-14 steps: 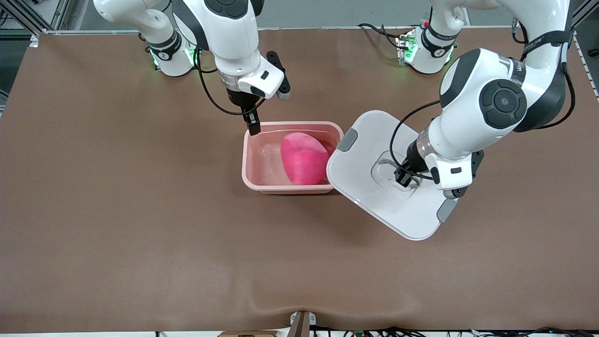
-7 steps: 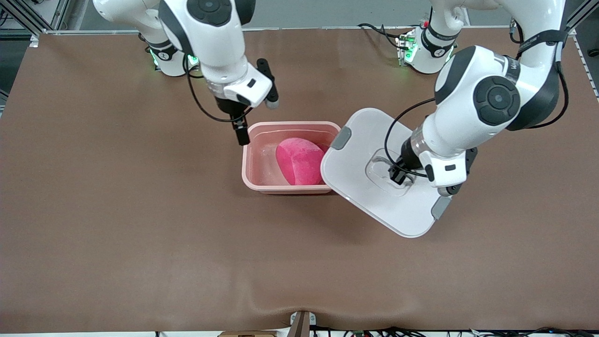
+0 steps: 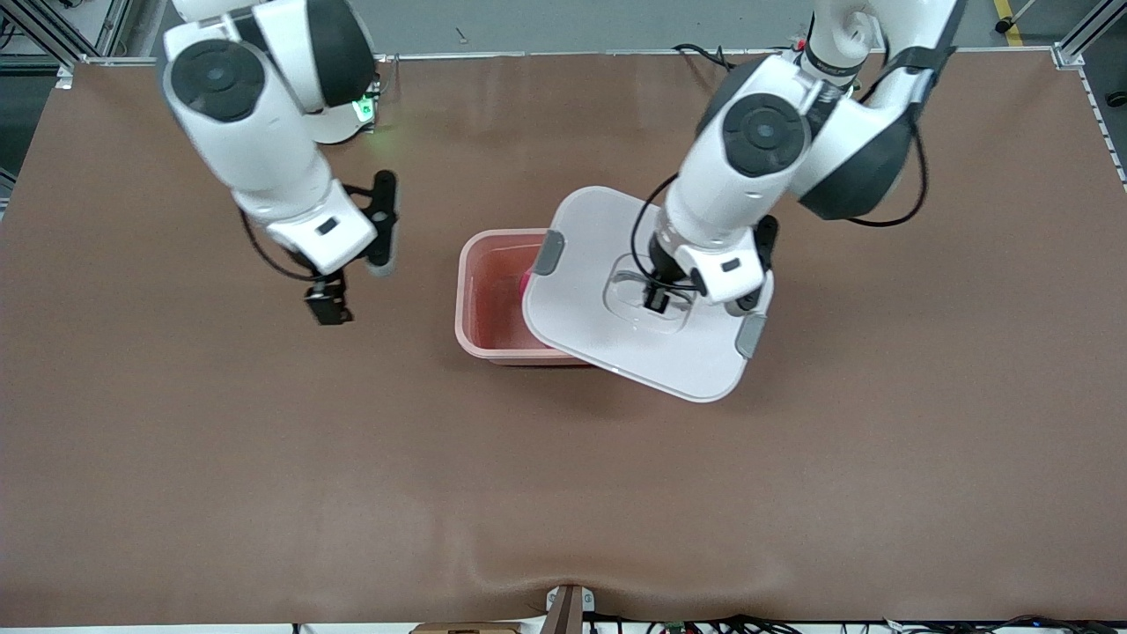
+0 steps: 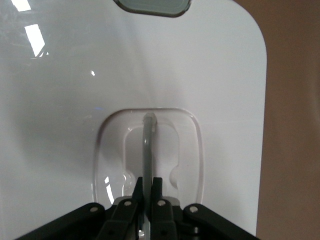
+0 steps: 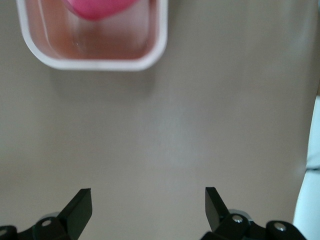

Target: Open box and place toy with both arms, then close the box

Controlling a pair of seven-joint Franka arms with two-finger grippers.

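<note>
Left gripper [image 3: 656,299] pinches the clear handle [image 3: 636,283] of the white lid [image 3: 599,343], which hangs tilted over most of the pink tub [image 3: 475,299]; right gripper [image 3: 327,308] hovers over bare table beside the tub, toward the right arm's end. Left wrist view: fingers [image 4: 156,192] clamp the handle [image 4: 148,145]. Right wrist view: fingers [image 5: 214,200] are spread wide, holding nothing, and the toy [image 5: 97,7] lies inside the tub [image 5: 125,62].
</note>
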